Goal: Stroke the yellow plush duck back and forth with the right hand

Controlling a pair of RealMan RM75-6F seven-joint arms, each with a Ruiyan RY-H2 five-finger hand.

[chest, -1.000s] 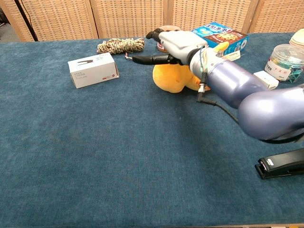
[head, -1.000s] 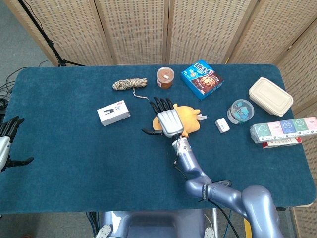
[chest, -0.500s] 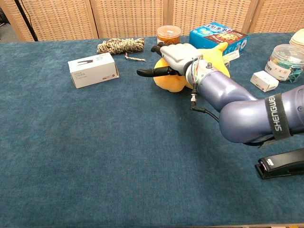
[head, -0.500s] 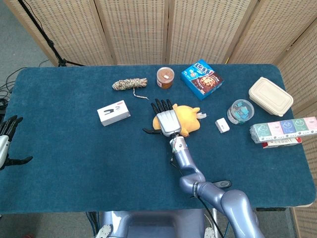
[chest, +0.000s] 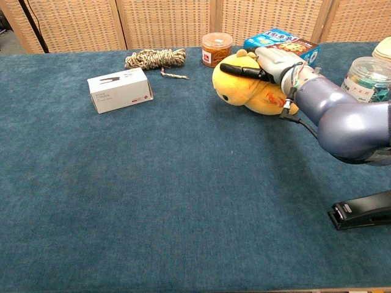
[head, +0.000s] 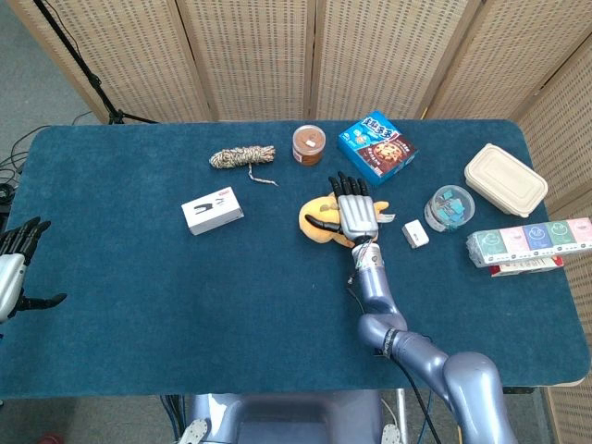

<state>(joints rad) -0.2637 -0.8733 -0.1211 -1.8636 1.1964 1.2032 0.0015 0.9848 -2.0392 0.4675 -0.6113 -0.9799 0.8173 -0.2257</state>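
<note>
The yellow plush duck [head: 319, 222] [chest: 235, 87] lies near the middle of the blue table, its head toward the left. My right hand [head: 354, 214] [chest: 272, 63] rests flat on the duck's body with its fingers spread, covering the right part of it and its thumb lying across the head. It holds nothing. At the far left edge of the head view my left hand [head: 17, 270] hangs beside the table with its fingers apart and nothing in them.
Behind the duck stand a small jar [head: 309, 144], a blue biscuit box [head: 376, 147] and a coil of rope [head: 242, 156]. A white box [head: 212, 210] lies to the left. A small white block [head: 415, 233], a clear tub [head: 449, 206] and a black stapler [chest: 360, 209] are to the right.
My right hand has slid to the right along the duck, from over its head to its body. The duck's head now shows.
</note>
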